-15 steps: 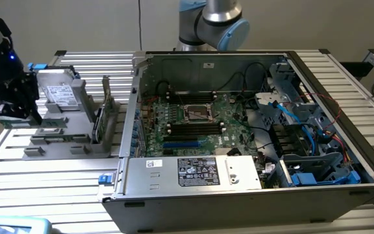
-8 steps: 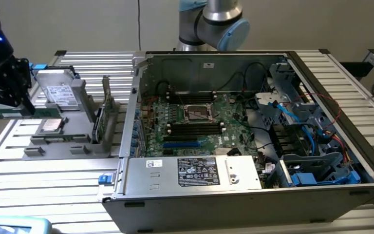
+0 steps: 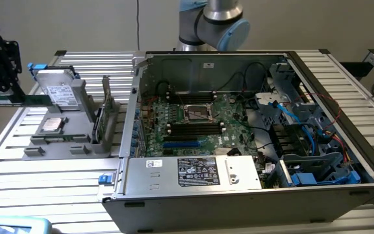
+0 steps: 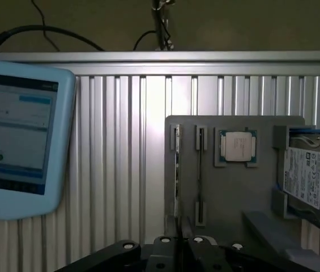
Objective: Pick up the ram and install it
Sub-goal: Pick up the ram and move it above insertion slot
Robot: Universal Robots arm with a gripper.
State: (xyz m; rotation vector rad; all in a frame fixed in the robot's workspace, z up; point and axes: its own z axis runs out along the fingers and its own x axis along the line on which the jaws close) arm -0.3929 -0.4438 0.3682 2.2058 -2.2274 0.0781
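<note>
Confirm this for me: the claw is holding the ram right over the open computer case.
Not right. The claw does hold the ram, but not over the computer case. It hangs at the exterior view's left, beside the gray fixture on the table, well apart from the case. The exterior view shows this.

At the exterior view's left, the gripper point(image 3: 15, 93) clamps the ram point(image 3: 36, 99), held level beside the grey tray point(image 3: 57, 148). The PC case point(image 3: 239, 187) lies alongside, its motherboard point(image 3: 203, 127) exposed.
</note>
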